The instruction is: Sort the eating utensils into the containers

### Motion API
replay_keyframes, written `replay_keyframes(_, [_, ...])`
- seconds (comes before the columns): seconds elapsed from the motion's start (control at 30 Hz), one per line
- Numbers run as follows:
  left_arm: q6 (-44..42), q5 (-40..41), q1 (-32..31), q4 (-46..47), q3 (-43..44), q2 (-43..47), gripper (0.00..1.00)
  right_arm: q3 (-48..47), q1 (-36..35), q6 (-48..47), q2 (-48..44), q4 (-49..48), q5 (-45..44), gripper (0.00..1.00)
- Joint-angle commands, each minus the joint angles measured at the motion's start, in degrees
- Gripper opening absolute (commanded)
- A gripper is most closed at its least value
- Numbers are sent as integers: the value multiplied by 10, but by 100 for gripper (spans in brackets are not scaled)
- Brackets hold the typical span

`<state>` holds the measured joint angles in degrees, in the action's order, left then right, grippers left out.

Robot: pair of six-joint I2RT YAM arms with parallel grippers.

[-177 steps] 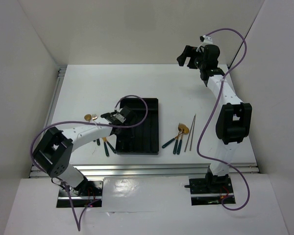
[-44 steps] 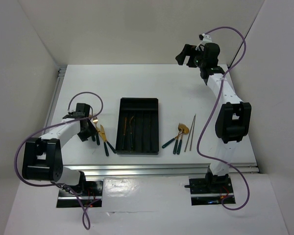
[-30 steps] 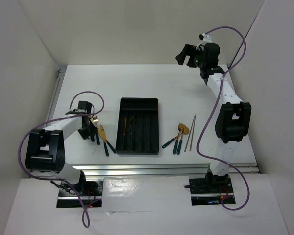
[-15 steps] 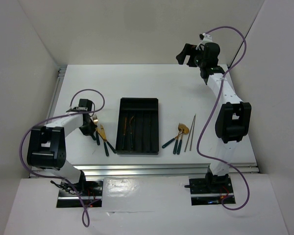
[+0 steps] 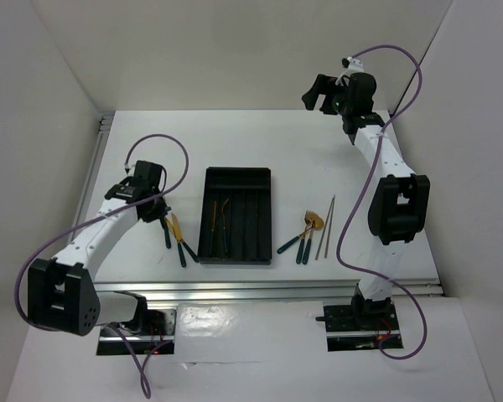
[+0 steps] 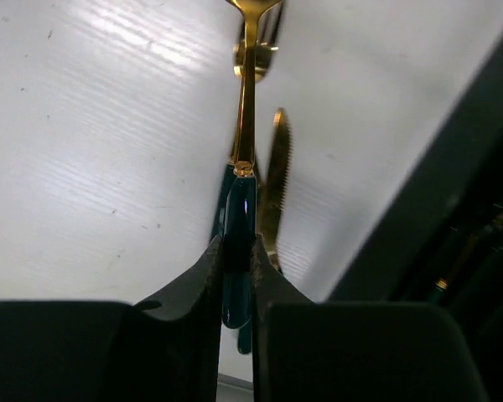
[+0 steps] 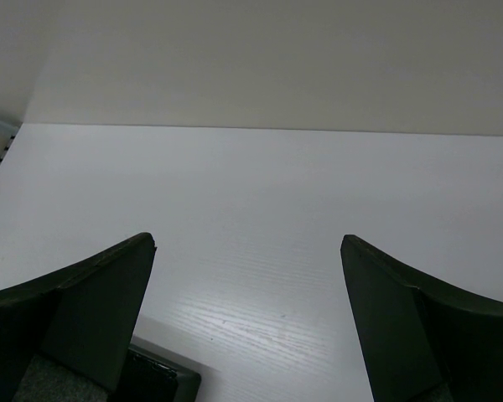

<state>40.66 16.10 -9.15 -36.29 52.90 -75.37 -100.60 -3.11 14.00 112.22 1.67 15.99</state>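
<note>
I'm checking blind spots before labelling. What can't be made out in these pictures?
- Left wrist: the utensil in the left end effector has its head cut off by the top edge.
- Top: pieces inside the tray are too small to name.
- Top: the cluster right of the tray overlaps; count unclear.

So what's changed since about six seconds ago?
The left arm swung from over the tray to the pile at its left, and its jaws shut on a spoon by the teal handle. The right arm, the tray and the utensils right of it stayed put.
</note>
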Motion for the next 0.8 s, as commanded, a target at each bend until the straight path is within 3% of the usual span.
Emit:
replay_keyframes(0.0, [-25, -23, -24, -27, 34, 37, 0, -17, 3, 2, -17, -3, -15, 100])
replay_keyframes(0.1, [-49, -80, -60, -4, 34, 69, 0, -5, 3, 8, -28, -8, -20, 100])
replay_keyframes(0.3, [-78, -236, -129, 132, -8, 103, 0, -5, 3, 18, -34, 3, -68, 100])
replay_keyframes(0.53, [-66, -233, -215, 222, -31, 78, 0, 0, 8, 23, -39, 3, -73, 100])
replay_keyframes(0.63, [-39, -238, -220, 233, -31, 42, 0, 0, 8, 23, -39, 3, -78, 100])
replay_keyframes(0.77, [26, -176, -255, 232, -3, -8, 0, 0, 8, 23, -39, 3, -90, 100])
